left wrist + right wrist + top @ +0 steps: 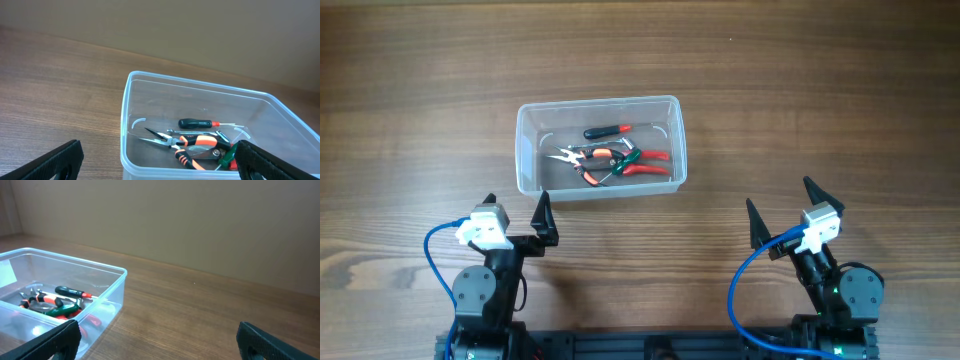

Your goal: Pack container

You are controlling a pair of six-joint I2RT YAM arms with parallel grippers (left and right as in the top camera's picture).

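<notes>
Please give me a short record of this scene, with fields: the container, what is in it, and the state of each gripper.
container: clear bin, on the table, in front of the arms
contents: screwdriver, orange pliers, red pliers, all lying close together
left gripper: open, empty, just short of the container's near wall
right gripper: open, empty, apart from the container
</notes>
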